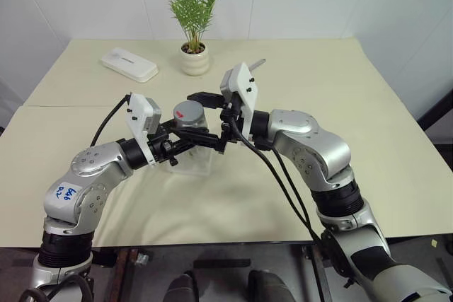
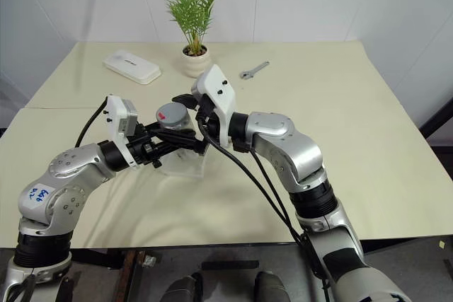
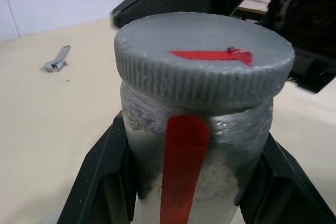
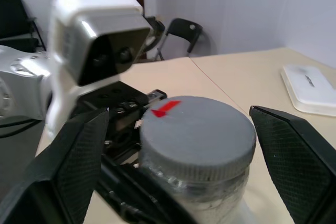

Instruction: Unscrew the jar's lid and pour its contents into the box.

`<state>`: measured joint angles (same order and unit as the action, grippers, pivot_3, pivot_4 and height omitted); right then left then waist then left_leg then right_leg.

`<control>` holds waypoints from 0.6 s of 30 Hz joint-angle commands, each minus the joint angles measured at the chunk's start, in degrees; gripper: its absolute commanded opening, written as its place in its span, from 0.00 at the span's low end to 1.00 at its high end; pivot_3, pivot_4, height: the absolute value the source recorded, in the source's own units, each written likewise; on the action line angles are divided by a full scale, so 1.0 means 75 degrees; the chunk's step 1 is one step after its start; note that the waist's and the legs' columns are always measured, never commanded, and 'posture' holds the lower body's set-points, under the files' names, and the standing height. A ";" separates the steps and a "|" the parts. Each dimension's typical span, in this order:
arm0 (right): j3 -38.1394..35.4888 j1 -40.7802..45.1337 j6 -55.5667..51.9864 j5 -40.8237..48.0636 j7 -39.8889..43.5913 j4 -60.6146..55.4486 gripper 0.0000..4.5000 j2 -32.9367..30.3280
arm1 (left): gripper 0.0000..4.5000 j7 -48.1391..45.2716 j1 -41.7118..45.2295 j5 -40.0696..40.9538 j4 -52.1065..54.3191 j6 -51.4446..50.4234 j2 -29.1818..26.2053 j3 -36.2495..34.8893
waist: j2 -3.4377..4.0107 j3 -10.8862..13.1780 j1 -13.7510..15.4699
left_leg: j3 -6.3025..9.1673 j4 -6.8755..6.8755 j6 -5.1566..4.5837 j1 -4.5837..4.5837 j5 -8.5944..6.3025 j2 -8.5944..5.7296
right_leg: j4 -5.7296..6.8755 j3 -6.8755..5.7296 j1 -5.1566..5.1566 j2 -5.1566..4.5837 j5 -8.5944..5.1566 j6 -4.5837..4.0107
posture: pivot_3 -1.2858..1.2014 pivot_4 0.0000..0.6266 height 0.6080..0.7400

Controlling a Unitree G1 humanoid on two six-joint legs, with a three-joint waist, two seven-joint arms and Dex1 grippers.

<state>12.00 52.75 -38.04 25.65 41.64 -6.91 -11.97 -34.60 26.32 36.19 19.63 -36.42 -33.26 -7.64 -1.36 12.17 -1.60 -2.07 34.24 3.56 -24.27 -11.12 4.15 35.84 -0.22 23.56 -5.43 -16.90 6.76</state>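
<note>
The silvery-grey jar [image 3: 194, 150] with a red stripe down its side is held upright above the table, and my left gripper [image 1: 191, 138] is shut on its body, one black finger on each side. Its grey ribbed lid [image 4: 197, 129], with a red mark on top, sits on the jar. My right gripper [image 4: 184, 145] is open, and its two fingers stand apart on either side of the lid without touching it. The clear box [image 1: 192, 164] lies on the table just below the jar. The contents are hidden inside the jar.
A white plant pot [image 1: 195, 59] with a green palm stands at the back centre. A white flat case [image 1: 129, 64] lies at the back left. A small wrench [image 2: 253, 70] lies at the back, right of the pot. The table's front edge runs near my arms.
</note>
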 commanded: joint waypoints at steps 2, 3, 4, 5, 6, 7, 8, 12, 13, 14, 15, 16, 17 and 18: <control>-0.0081 0.0216 -0.0022 -0.0045 -0.0133 -0.0031 1.00 0.0128 | 0.43 0.0019 0.0122 0.0052 0.0364 0.0044 0.0094 0.0036 | 0.0000 0.0000 0.0002 | 0.0000 0.0000 0.0000 0.0000 0.0000 0.0000 | 0.0000 0.0001 0.0001 0.0001 0.0000 0.0000 | 0.52 0.24 1.00; -0.0099 0.0217 -0.0020 -0.0033 -0.0141 -0.0027 1.00 0.0157 | 0.43 0.0021 0.0096 0.0052 0.0392 0.0042 0.0101 0.0034 | 0.0000 0.0000 0.0001 | -0.0001 0.0000 0.0000 -0.0001 0.0000 0.0000 | 0.0000 0.0002 0.0002 0.0001 0.0000 0.0000 | 0.52 0.24 1.00; -0.0124 0.0217 -0.0033 -0.0004 -0.0148 -0.0037 0.96 0.0187 | 0.43 0.0024 0.0064 0.0053 0.0418 0.0046 0.0102 0.0031 | 0.0000 0.0000 -0.0001 | -0.0002 -0.0001 0.0000 -0.0001 0.0000 0.0000 | -0.0001 0.0003 0.0002 0.0000 0.0000 0.0000 | 0.52 0.24 1.00; -0.0142 0.0218 -0.0045 0.0013 -0.0154 -0.0047 0.91 0.0209 | 0.43 0.0025 0.0043 0.0055 0.0434 0.0049 0.0100 0.0029 | 0.0000 0.0000 -0.0001 | -0.0003 -0.0001 0.0000 -0.0001 0.0000 0.0000 | 0.0000 0.0005 0.0004 0.0001 0.0000 0.0000 | 0.52 0.24 1.00; -0.0178 0.0216 -0.0087 0.0070 -0.0154 -0.0078 0.87 0.0239 | 0.43 0.0022 0.0001 0.0057 0.0449 0.0053 0.0092 0.0016 | 0.0000 0.0000 -0.0001 | -0.0004 -0.0001 0.0000 -0.0001 0.0000 0.0000 | 0.0000 0.0005 0.0005 0.0001 0.0000 0.0000 | 0.52 0.24 1.00; -0.0204 0.0215 -0.0118 0.0108 -0.0150 -0.0099 0.80 0.0255 | 0.43 0.0021 -0.0022 0.0055 0.0456 0.0055 0.0087 0.0010 | 0.0000 0.0000 -0.0001 | -0.0005 -0.0001 0.0000 -0.0001 0.0000 0.0000 | 0.0000 0.0006 0.0005 0.0001 0.0000 0.0000 | 0.52 0.24 1.00; -0.0224 0.0214 -0.0132 0.0144 -0.0144 -0.0151 0.72 0.0276 | 0.43 0.0013 -0.0065 0.0049 0.0468 0.0059 0.0071 -0.0005 | 0.0000 0.0000 -0.0003 | -0.0005 -0.0001 0.0000 -0.0001 0.0000 0.0001 | 0.0000 0.0006 0.0005 0.0002 0.0000 0.0000 | 0.52 0.24 1.00; -0.0321 0.0214 -0.0215 0.0392 -0.0070 -0.0396 0.59 0.0359 | 0.43 -0.0031 -0.0207 0.0056 0.0494 0.0056 0.0027 -0.0056 | 0.0000 0.0000 -0.0003 | -0.0006 -0.0001 0.0000 -0.0001 0.0000 0.0001 | 0.0001 0.0007 0.0006 0.0002 0.0000 0.0000 | 0.52 0.24 1.00; -0.0342 0.0196 -0.0225 0.0484 0.0026 -0.0465 0.59 0.0352 | 0.43 -0.0086 -0.0240 0.0067 0.0493 0.0061 0.0004 -0.0063 | 0.0000 0.0000 -0.0002 | -0.0006 -0.0001 0.0000 -0.0001 0.0000 0.0002 | 0.0000 0.0007 0.0006 0.0002 0.0000 0.0000 | 0.52 0.24 1.00; -0.0356 0.0183 -0.0231 0.0543 0.0091 -0.0510 0.59 0.0347 | 0.43 -0.0125 -0.0262 0.0074 0.0494 0.0062 -0.0009 -0.0069 | 0.0000 0.0000 -0.0002 | -0.0006 -0.0001 0.0000 -0.0001 0.0000 0.0002 | 0.0000 0.0007 0.0006 0.0002 0.0000 0.0000 | 0.52 0.24 1.00; -0.0371 0.0164 -0.0231 0.0624 0.0205 -0.0537 0.59 0.0324 | 0.43 -0.0183 -0.0265 0.0082 0.0473 0.0076 -0.0022 -0.0072 | 0.0000 0.0000 -0.0002 | -0.0006 -0.0002 -0.0001 -0.0001 -0.0001 0.0002 | 0.0000 0.0007 0.0006 0.0002 0.0000 0.0000 | 0.52 0.24 1.00; -0.0352 0.0140 -0.0202 0.0691 0.0398 -0.0561 0.59 0.0246 | 0.43 -0.0314 -0.0269 0.0143 0.0454 0.0092 -0.0046 -0.0086 | 0.0000 0.0000 -0.0002 | -0.0006 -0.0002 -0.0001 -0.0001 -0.0001 0.0002 | 0.0000 0.0008 0.0006 0.0002 0.0000 0.0000 | 0.52 0.24 1.00; -0.0297 0.0132 -0.0076 0.0725 0.0731 -0.0538 0.59 0.0112 | 0.43 -0.0502 -0.0256 0.0260 0.0421 0.0092 -0.0077 -0.0112 | 0.0000 0.0000 0.0000 | -0.0007 -0.0002 -0.0001 -0.0001 -0.0001 0.0002 | 0.0000 0.0008 0.0007 0.0002 0.0000 0.0000 | 0.52 0.24 1.00; -0.0255 0.0133 0.0057 0.0814 0.1185 -0.0496 0.59 -0.0050 | 0.43 -0.0750 -0.0236 0.0404 0.0366 0.0081 -0.0128 -0.0142 | 0.0000 0.0000 0.0002 | -0.0007 -0.0002 -0.0001 -0.0001 -0.0001 0.0002 | 0.0000 0.0007 0.0007 0.0002 0.0000 0.0000 | 0.52 0.24 1.00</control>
<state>11.53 52.96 -40.15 26.84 43.16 -6.64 -11.33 -36.16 24.75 36.61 21.81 -36.34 -32.88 -7.78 -1.36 12.17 -1.58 -2.13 34.23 3.56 -24.27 -11.13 4.17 35.84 -0.17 23.60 -5.42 -16.91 6.76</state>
